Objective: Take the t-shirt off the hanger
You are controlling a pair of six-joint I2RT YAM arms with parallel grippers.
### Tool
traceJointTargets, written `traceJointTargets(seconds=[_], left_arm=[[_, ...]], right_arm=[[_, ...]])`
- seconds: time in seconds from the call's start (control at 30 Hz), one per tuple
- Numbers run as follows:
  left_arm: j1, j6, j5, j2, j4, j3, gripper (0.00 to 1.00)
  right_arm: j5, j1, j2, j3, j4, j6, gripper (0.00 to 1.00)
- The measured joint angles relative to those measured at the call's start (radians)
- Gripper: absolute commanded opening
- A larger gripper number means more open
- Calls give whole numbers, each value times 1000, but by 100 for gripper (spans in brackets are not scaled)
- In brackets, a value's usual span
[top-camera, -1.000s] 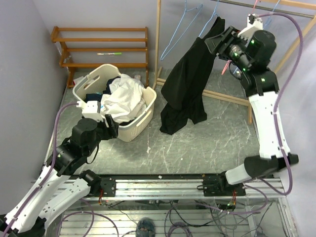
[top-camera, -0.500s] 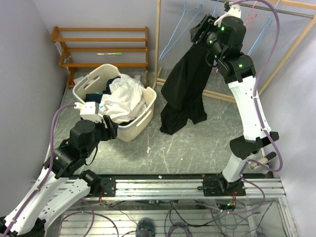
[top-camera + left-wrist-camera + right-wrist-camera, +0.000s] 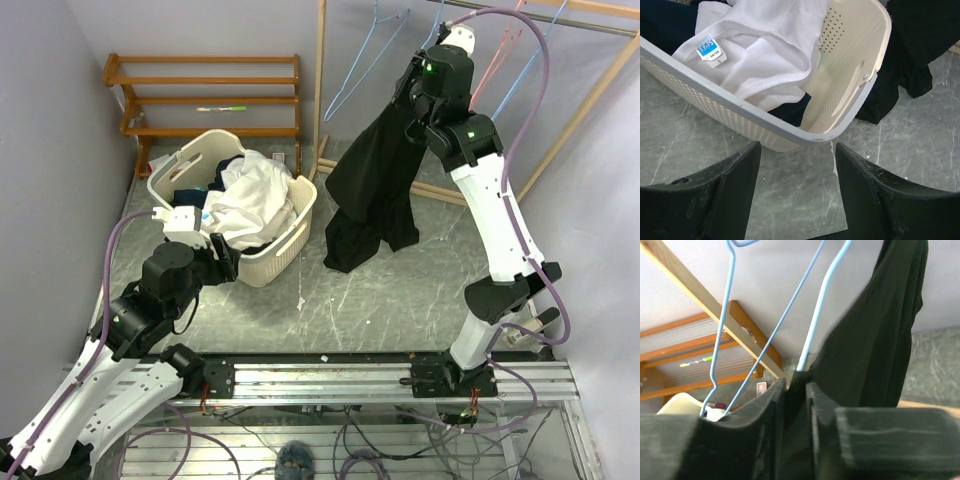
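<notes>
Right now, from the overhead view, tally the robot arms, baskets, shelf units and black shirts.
Arms: 2, left arm, right arm
Basket: 1
Shelf unit: 1
Black shirt: 1
Total: 5

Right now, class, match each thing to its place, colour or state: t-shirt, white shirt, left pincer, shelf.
Things:
1. t-shirt
2. white shirt
3. left pincer
4. shelf

Place, colour or state:
a. open
b. brown
c. hanging
d. in the basket

Pairs: 1-c, 2-d, 3-a, 4-b.
</notes>
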Motion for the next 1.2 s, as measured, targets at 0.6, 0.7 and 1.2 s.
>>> traceJointTargets(seconds=[0.6,0.7,1.2], left_arm=[[0,0,9,0,0,0,71],[0,0,9,0,0,0,71],[0,0,9,0,0,0,71]], right_arm=[[129,-23,-25,-122,10,-47,36],[145,-23,-26,-134,11,-59,35],[156,-40,-42,-190,66,-99,0]])
